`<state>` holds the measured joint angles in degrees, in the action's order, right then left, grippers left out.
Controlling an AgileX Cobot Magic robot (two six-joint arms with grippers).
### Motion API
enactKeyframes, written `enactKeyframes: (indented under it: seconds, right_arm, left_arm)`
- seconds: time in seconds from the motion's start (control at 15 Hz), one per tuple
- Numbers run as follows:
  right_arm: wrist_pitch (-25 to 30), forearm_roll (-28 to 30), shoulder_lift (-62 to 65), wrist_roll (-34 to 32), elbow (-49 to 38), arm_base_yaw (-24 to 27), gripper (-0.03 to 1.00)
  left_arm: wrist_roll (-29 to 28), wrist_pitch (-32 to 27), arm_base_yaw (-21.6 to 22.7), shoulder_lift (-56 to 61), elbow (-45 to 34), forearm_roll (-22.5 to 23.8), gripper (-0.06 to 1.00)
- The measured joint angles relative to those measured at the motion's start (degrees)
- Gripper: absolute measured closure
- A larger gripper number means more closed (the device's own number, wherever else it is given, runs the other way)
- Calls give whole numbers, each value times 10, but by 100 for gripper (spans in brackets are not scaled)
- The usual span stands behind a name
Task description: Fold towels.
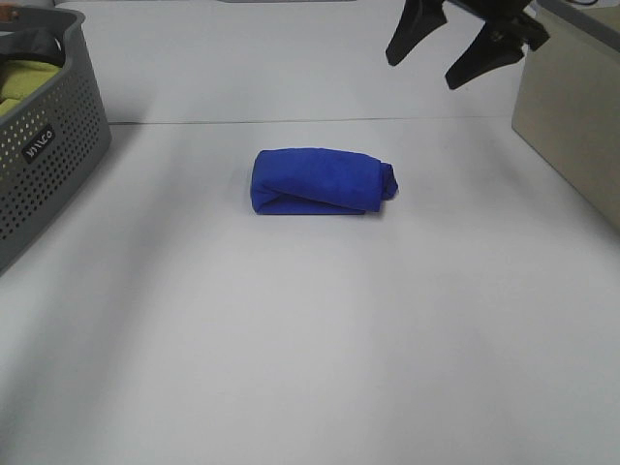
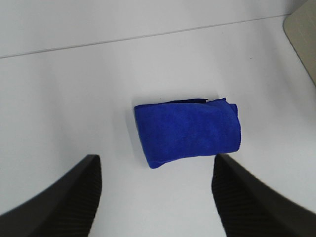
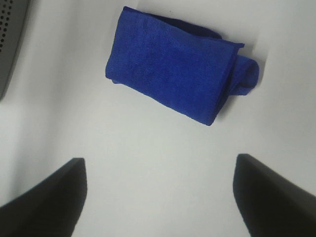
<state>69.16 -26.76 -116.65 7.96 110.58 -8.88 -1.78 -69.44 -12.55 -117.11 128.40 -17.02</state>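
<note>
Exterior high view: the grey perforated basket carries a small dark label with pale lettering on its side; the letters appear upside down and I cannot read them for certain. Something yellow-green lies inside it, under a dark handle. The table is plain white and matte, with a thin seam line running across it behind the towel. A beige box stands just beside the right gripper, which hangs above the table with its two black fingers spread apart and nothing between them. The blue towel lies folded into a compact bundle, well below and away from that gripper toward the middle of the table, with one end bunched up on the side nearer the gripper.

Left wrist view: the left gripper has its dark, ribbed fingers wide apart, holding nothing. The towel sits on the white table just ahead of the open fingers, not touching them. The same seam line crosses the table beyond it, and a beige corner shows off to one side.

Right wrist view: the right gripper is spread wide and empty. The towel lies ahead of the fingers, clear of them, its rolled end sticking out past the flat folded layer. A strip of the basket shows at the edge.
</note>
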Motion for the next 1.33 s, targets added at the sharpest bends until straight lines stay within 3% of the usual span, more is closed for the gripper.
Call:
enactKeyframes:
  seconds: [0.13, 0.27, 0.53, 0.6, 1.0, 1.2, 1.33]
  right_arm:
    - [0, 17, 45, -6, -26, 0, 20]
    - [1, 36, 119, -8, -82, 0, 20]
    - [1, 60, 301, -9, -265, 0, 20]
    - [3, 69, 405, -9, -375, 0, 20]
    - [-25, 79, 712, -9, -655, 0, 20]
    - [-25, 127, 876, -9, -731, 0, 20]
    - [-25, 156, 948, -8, -748, 0, 20]
  left_arm:
    - [1, 0, 0, 62, -57, 29, 32]
    - [1, 1, 0, 158, -171, 58, 32]
    - [1, -1, 0, 367, -465, 69, 32]
    - [1, 1, 0, 489, -590, 69, 32]
    - [26, 2, 0, 809, -841, 70, 32]
    - [34, -2, 0, 992, -904, 70, 32]
    - [62, -2, 0, 1051, -915, 70, 32]
